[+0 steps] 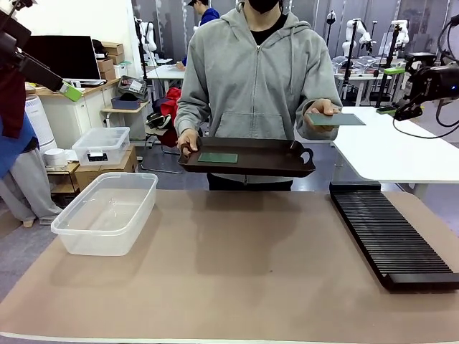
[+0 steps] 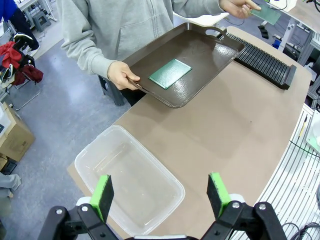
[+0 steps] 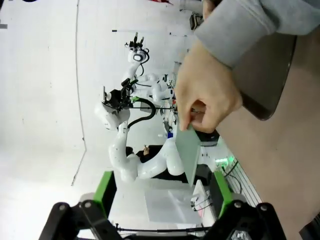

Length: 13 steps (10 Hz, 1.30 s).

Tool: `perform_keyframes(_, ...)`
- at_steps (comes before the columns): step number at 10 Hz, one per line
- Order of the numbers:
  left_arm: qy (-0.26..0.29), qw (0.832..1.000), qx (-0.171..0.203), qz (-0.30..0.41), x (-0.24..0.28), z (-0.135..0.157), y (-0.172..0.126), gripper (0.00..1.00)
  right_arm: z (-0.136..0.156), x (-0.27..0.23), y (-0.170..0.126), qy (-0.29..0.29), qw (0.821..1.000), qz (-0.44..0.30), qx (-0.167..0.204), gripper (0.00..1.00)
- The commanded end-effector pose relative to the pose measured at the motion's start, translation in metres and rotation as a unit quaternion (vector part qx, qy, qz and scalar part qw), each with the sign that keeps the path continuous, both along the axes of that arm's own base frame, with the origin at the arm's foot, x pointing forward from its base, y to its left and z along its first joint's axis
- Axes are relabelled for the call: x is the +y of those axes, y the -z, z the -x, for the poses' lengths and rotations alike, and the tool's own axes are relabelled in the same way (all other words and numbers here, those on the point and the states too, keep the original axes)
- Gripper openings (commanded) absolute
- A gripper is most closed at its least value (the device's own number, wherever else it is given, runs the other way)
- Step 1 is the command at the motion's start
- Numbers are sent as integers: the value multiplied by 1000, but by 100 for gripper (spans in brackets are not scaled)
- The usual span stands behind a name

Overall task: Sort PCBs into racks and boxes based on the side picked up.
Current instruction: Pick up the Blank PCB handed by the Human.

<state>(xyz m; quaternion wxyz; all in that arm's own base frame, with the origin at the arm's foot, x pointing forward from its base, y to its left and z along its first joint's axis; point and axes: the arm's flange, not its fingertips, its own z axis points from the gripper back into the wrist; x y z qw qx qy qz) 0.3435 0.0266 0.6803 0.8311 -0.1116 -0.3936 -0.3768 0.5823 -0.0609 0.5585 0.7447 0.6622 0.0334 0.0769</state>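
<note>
Green board (image 1: pixel 336 119) offered flat by person's hand (image 1: pixel 324 109) toward wide-open right claw (image 3: pixel 163 192), likely for pickup; second board (image 1: pixel 217 158) lying on tray (image 1: pixel 272 152); left claw (image 2: pixel 160 194) parted above tub (image 2: pixel 130 175) on bench (image 1: pixel 237 272).

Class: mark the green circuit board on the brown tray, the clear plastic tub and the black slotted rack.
Green circuit board (image 2: pixel 170 73), left wrist view, face centre.
Clear plastic tub (image 1: pixel 93 241), front view, near wall.
Black slotted rack (image 1: pixel 387 236), front view, slotted top.

The tan, matte-topped rectangular table (image 1: pixel 237 272) carried a clear plastic rectangular tub (image 1: pixel 100 240) at its left and a long black slotted rack (image 1: pixel 391 236) at its right.
</note>
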Motion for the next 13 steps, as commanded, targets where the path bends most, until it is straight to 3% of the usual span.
perform_keyframes(1, 1, 1000, -3, 4, 1, 0, 2, 100, -7, 1, 5, -41, 999, 1, 21, 100)
perform_keyframes(4, 1, 1000, -3, 4, 1, 0, 2, 100, -5, 9, 22, -73, 997, -1, 20, 100)
perform_keyframes(8, 1, 1000, -3, 4, 1, 0, 2, 100, 1, 30, 32, -100, 995, 16, -14, 100)
perform_keyframes(13, 1, 1000, -3, 4, 1, 0, 2, 100, -4, 67, 43, -91, 995, 1, -38, 100)
